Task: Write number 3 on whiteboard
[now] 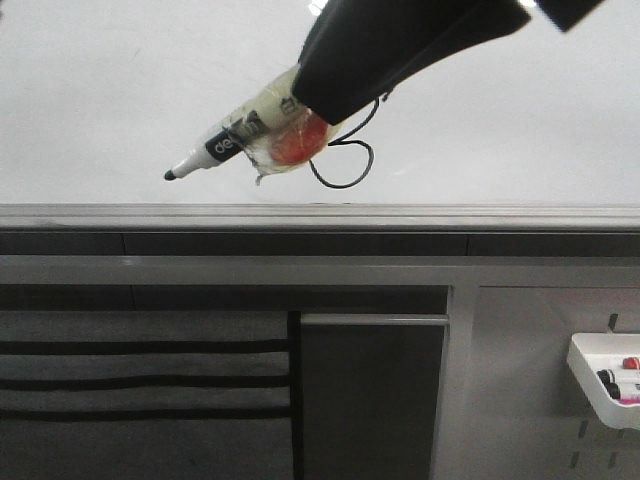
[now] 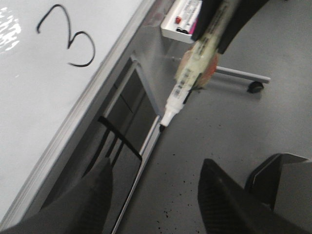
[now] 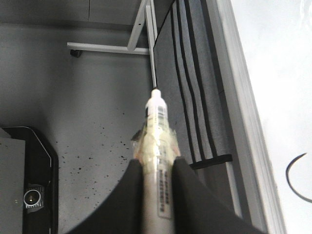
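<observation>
Marker lifted off board, numeral done

Front view: right gripper (image 1: 300, 125) comes in from upper right, holding a white-barrelled black-tipped marker (image 1: 215, 148) wrapped in clear tape padding with an orange-red patch, probably for grip. Tip points left and down and looks off the large glossy white whiteboard (image 1: 100, 90). Part of the thin black number 3 (image 1: 345, 165) shows behind the arm. Grey metal rail (image 1: 320, 215) runs below; a small white tray of spare markers (image 1: 605, 380) hangs at lower right.

Left wrist view: the whole numeral (image 2: 68, 36) is readable on the board (image 2: 29, 97), flat top and round lower loop, so writing looks finished. Left gripper (image 2: 153, 195) has its dark fingers (image 2: 83, 200) spread and empty, facing the marker's tip.

Right wrist view: right fingers (image 3: 190, 195) pinch the marker (image 3: 157, 146) from both sides, its tip aimed beside the board edge.
</observation>
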Controlling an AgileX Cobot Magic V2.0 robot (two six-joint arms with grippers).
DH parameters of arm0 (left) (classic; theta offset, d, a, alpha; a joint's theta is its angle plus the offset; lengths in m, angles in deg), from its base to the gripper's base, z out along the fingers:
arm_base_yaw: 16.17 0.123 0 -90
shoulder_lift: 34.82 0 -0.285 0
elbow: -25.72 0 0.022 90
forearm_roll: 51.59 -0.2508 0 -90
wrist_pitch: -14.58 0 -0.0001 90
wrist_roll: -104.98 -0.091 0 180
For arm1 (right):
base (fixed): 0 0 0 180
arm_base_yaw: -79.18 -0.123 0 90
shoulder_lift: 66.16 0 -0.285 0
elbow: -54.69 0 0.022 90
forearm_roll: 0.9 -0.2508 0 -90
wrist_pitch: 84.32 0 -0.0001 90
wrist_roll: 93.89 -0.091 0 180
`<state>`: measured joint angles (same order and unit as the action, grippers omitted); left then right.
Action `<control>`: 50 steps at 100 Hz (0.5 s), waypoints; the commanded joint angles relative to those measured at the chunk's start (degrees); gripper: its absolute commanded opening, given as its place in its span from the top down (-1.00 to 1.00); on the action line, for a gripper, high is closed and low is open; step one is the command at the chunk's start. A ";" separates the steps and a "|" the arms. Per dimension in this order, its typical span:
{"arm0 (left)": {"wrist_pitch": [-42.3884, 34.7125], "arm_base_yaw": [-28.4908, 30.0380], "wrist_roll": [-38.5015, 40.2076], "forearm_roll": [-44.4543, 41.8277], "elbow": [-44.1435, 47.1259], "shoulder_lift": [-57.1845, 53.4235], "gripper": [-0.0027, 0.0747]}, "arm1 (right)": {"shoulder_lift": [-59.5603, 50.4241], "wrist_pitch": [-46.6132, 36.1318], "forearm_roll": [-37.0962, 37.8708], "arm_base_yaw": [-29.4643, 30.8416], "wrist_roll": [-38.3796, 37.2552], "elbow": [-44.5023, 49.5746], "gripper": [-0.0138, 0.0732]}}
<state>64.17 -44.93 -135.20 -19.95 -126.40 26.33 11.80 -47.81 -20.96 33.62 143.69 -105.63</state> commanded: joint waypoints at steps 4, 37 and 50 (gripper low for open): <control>-2.20 -4.04 -2.93 2.27 -4.43 5.71 0.06 | -1.75 -4.71 -1.17 -0.07 1.05 -1.72 0.77; -2.34 -8.51 -3.56 -1.16 -12.66 20.24 0.21 | -1.75 -6.14 -1.17 -0.07 1.05 -1.72 0.77; -1.66 -8.51 -3.56 -1.16 -14.09 22.27 0.28 | -1.75 -6.14 -1.17 -0.07 1.05 -1.72 0.77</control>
<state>63.87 -52.87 -138.70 -22.73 -137.91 49.25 11.80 -50.37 -20.96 33.62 144.05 -105.63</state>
